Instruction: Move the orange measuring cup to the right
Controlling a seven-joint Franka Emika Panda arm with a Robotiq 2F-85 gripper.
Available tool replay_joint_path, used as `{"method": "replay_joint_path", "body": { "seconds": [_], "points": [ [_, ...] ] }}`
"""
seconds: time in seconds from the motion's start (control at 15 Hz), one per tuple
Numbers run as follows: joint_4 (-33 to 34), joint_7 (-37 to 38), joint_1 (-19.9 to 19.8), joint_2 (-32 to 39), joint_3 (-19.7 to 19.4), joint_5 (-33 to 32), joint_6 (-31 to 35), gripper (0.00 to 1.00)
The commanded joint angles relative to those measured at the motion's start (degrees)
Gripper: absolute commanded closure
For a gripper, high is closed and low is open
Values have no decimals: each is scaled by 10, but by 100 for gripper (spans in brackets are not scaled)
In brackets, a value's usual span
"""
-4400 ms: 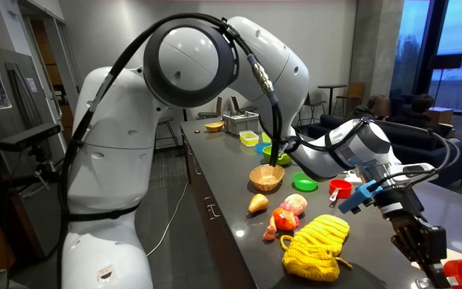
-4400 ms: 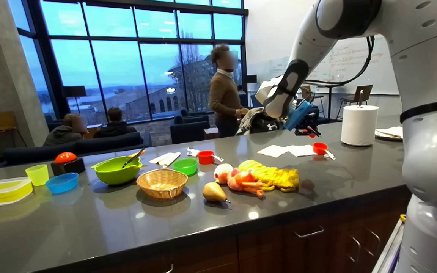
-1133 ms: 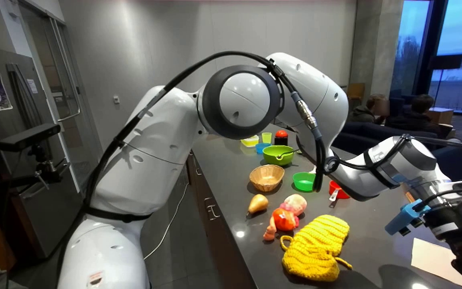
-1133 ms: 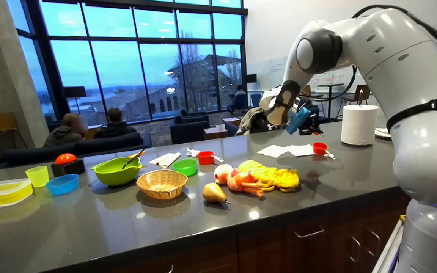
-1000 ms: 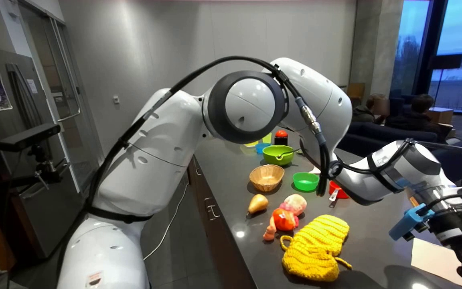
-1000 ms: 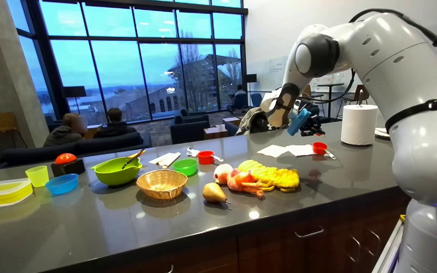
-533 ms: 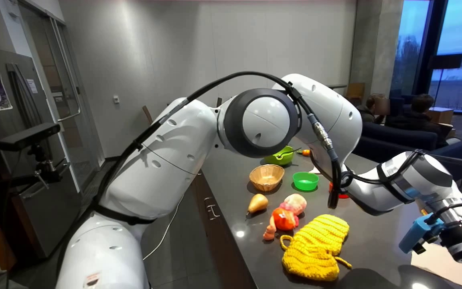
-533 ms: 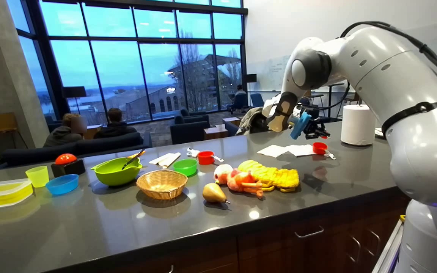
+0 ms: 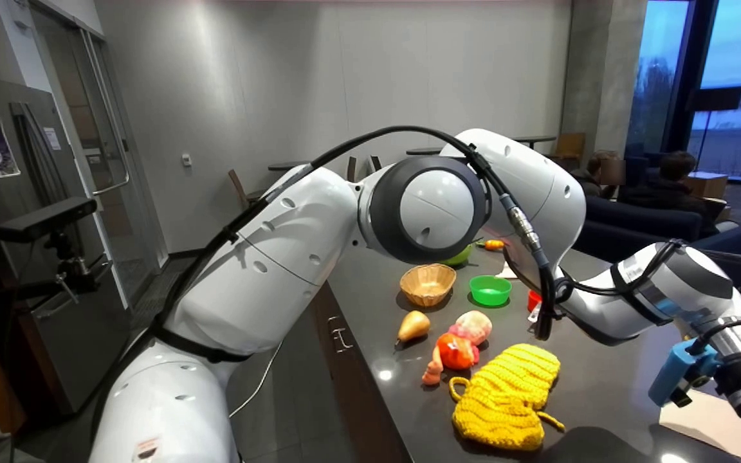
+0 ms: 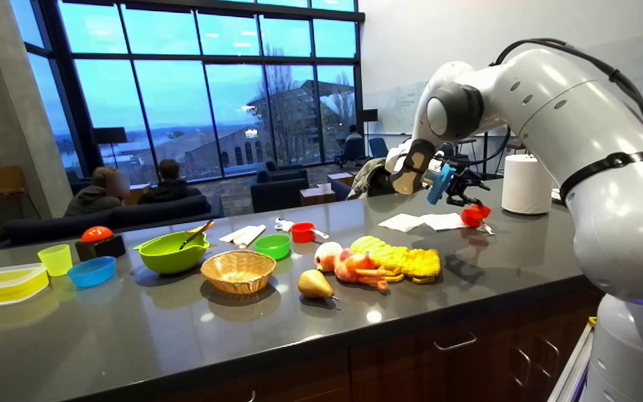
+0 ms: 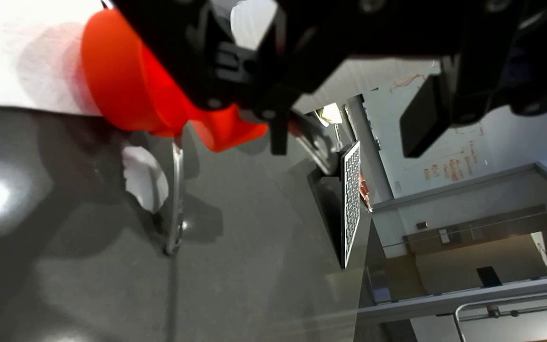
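Small red-orange plastic measuring cup [image 11: 231, 130] just under parted fingertips

The black two-fingered gripper [image 11: 347, 137] has its jaws standing well apart, and I can make out nothing clasped between them. The cup is tilted right below the lower fingertip, so close that I can't tell whether they touch. From here it overlaps a larger red plastic cup [image 10: 468, 218] with a thin silvery handle [image 11: 177, 190]; whether it leans on that one or sits partly inside, I can't say. The larger cup is at the edge of a white paper sheet [image 10: 438, 221] on the glossy dark grey counter [image 10: 132, 329]. A white paper-towel roll [image 10: 525, 187] stands nearby; farther off lies a yellow knitted bundle [image 9: 509, 399].
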Motion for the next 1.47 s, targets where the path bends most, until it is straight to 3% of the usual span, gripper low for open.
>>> {"method": "replay_joint_path", "body": {
  "seconds": [0.0,0.13,1.4],
  "points": [
    [31,-19,-7,14,-2,10,-17,5],
    [31,-26,-10,12,2,11,-8,0],
    [15,-57,11,-28,22,23,104,0]
  ]
}}
